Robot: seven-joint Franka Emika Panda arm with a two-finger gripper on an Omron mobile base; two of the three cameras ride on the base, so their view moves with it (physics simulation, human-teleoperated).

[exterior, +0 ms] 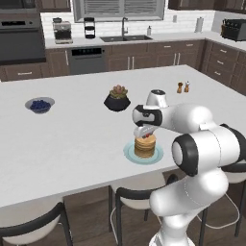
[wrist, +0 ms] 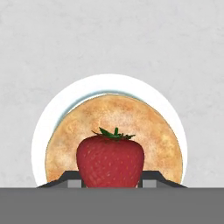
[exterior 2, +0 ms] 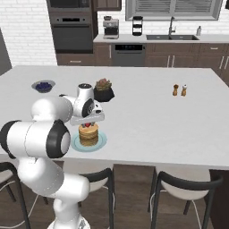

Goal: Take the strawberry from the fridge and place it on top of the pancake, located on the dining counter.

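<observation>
Holding strawberry (wrist: 110, 161) | tool (exterior: 144, 133) | directly over pancake (wrist: 144, 127)

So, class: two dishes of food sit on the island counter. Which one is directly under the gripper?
The pale blue plate with the pancake stack. The gripper, shut on the strawberry, hangs right over it; the black plant pot and the blueberry bowl stand farther back.

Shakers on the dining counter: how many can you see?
2. The shakers stand side by side on the counter, far right of the pancake: brown one, pale-topped one. Nothing seems to hide more.
</observation>
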